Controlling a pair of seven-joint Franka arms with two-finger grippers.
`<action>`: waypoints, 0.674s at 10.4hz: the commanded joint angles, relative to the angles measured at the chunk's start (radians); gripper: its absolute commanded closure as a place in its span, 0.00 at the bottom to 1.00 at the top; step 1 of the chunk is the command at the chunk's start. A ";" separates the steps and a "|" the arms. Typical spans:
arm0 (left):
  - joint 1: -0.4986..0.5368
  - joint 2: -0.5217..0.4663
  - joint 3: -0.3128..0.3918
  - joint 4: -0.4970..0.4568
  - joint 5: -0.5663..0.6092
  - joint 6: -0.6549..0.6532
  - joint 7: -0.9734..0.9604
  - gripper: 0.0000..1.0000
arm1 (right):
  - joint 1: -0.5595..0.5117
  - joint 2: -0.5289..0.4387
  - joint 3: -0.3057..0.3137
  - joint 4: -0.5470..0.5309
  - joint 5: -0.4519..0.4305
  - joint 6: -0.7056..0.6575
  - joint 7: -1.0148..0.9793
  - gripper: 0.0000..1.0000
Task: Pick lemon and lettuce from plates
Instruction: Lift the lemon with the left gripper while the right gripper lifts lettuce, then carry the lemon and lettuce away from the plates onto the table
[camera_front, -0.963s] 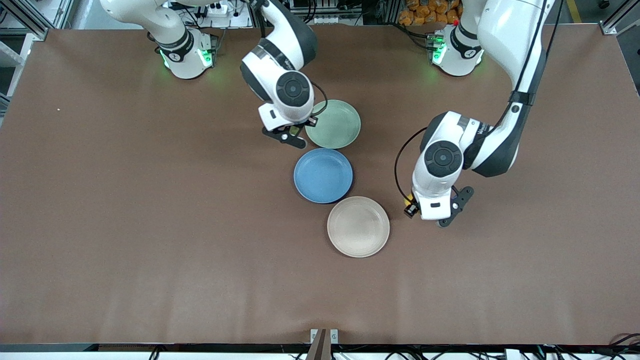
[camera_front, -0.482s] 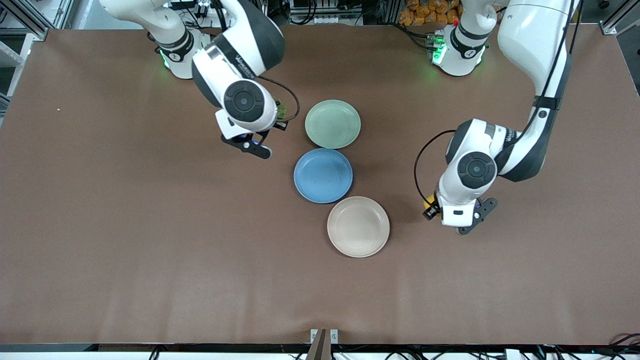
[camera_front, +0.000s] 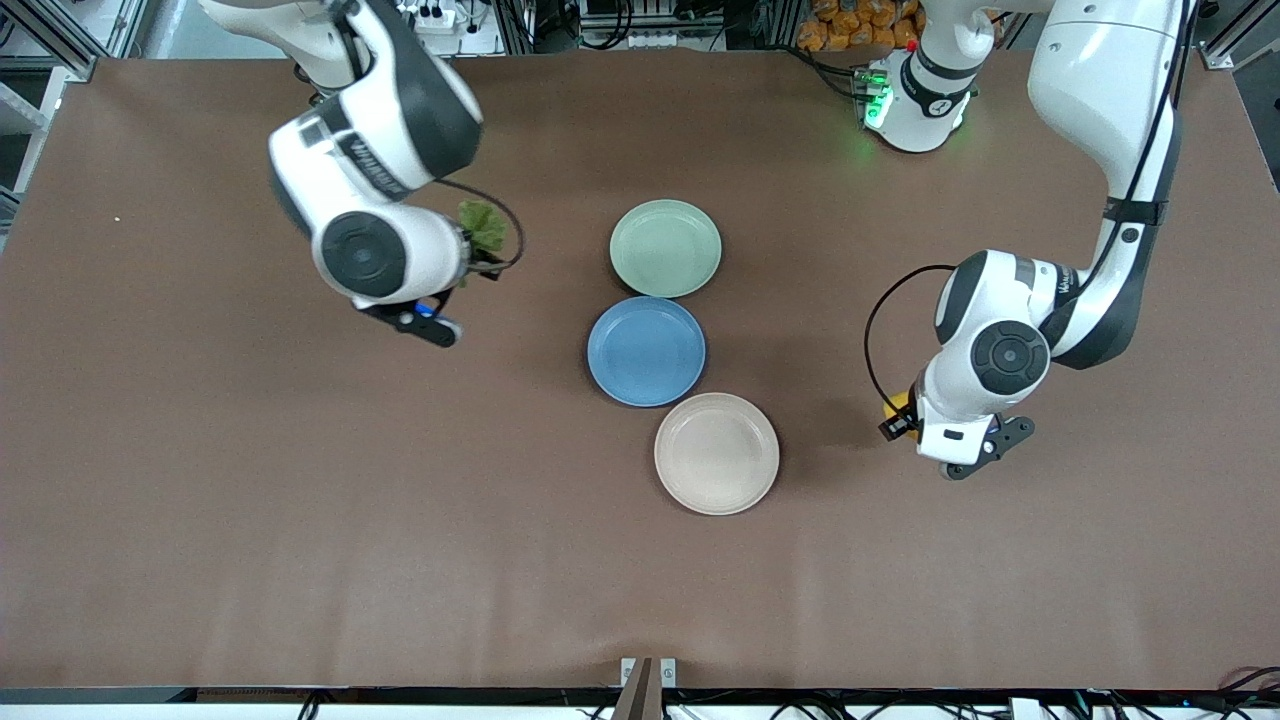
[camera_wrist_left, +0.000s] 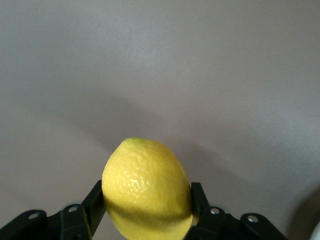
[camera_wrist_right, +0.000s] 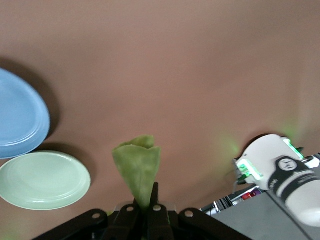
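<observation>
- Beige-cream, the nearest plate (camera_front: 717, 453) lay bare on the brown table (camera_front: 300, 520), with the blue plate (camera_front: 646, 350) just beside it, farther from the camera.
- The left gripper (camera_wrist_left: 147, 210) hung over bare table toward the left arm's end, its fingers (camera_wrist_left: 95, 202) clamped on the lemon (camera_wrist_left: 146, 189).
- The pale green plate (camera_front: 665, 248), farthest of the three, was bare too.
- The right gripper (camera_wrist_right: 150, 207) hung over the table toward the right arm's end, pinching the lettuce (camera_wrist_right: 138, 165).
</observation>
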 joint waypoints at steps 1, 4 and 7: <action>0.039 -0.009 -0.016 -0.012 0.011 0.008 0.164 1.00 | -0.089 -0.019 0.012 -0.003 -0.010 -0.028 -0.095 1.00; 0.090 -0.002 -0.020 -0.017 -0.013 0.016 0.313 1.00 | -0.175 0.017 0.014 -0.010 -0.113 -0.018 -0.258 1.00; 0.142 -0.048 -0.039 -0.182 -0.027 0.200 0.335 1.00 | -0.287 0.072 0.014 -0.010 -0.170 0.045 -0.438 1.00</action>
